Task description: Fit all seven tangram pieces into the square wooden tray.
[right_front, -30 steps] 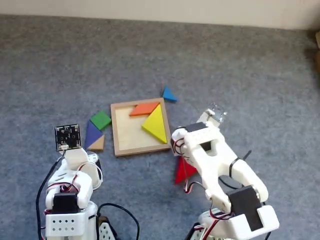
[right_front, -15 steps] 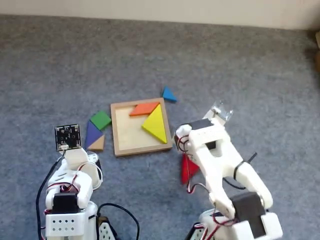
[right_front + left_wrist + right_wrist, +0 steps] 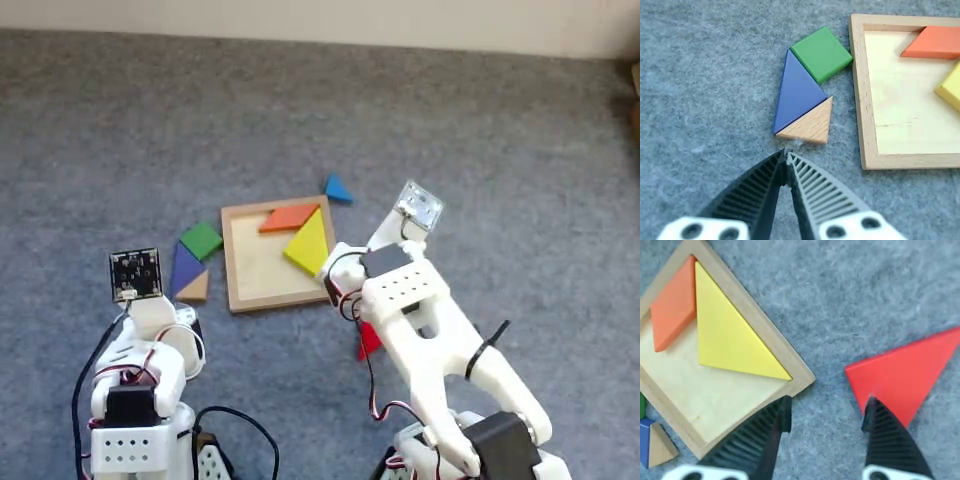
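Tray: we see the square wooden tray (image 3: 227, 262) lying flat on the grey carpet (image 3: 120, 130), ahead of both arms.
Inside the tray: an orange piece (image 3: 290, 217) sits against the far rim. A yellow triangle (image 3: 313, 248) touches it and runs along the wall nearer the right arm. The rest of the floor is bare wood.
Beside the tray: on the left arm's side we find a green square (image 3: 821, 54), a dark blue triangle (image 3: 797, 92) and a wooden triangle (image 3: 810, 125). They touch one another, just off the tray's outer wall.
Far corner: a small blue triangle (image 3: 337, 188) lies on the carpet just past the tray.
Red triangle (image 3: 900, 375): it is on the carpet near the tray's near corner but apart from it. In the high view the right arm partly covers it.
Left gripper (image 3: 786, 156): we see its fingers pressed together with nothing between them, the tips just short of the wooden triangle.
Right gripper (image 3: 827, 412): the fingers are spread and hold nothing. One is above the carpet by the tray's corner and the other is at the red triangle's edge. We cannot tell whether it touches.
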Controlling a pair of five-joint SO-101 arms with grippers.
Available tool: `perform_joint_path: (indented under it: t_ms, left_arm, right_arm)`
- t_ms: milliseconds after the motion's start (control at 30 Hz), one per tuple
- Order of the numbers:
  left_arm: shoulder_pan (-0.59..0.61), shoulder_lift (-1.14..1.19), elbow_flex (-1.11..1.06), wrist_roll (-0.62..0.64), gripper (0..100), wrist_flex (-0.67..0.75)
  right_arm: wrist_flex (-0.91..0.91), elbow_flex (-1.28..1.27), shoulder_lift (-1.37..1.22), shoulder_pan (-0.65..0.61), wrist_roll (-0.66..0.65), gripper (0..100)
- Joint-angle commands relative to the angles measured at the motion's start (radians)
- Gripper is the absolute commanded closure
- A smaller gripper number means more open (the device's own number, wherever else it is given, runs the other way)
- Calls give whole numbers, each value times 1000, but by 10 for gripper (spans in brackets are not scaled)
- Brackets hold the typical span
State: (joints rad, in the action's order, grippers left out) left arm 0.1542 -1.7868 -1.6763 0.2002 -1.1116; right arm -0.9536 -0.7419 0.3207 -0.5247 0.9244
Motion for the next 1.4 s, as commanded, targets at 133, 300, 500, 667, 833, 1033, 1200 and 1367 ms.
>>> perform_joint_path:
  t_ms: [133, 300, 500, 667, 833, 1033, 1200, 1367]
  left_arm:
    - [15, -2, -21, -6, 995, -3]
    - [15, -2, -21, -6, 995, -3]
    - [15, -2, -21, -6, 995, -3]
    - [15, -2, -21, -6, 995, -3]
    - [15, -2, -21, -6, 995, -3]
    - [15, -2, -21, -6, 995, -3]
    - [15, -2, -21, -6, 995, -3]
    - [15, -2, -21, -6, 995, -3]
  right_arm:
    - [1, 42, 25, 125, -55, 680]
    - [2, 31, -108, 122, -55, 642]
    - [85, 74, -259, 128, -55, 642]
    - [90, 76, -292, 148, -55, 642]
    - [162, 68, -297, 182, -55, 642]
    - [170, 68, -297, 180, -55, 745]
    - [165, 65, -291, 182, -54, 797]
    - [154, 64, -289, 180, -54, 800]
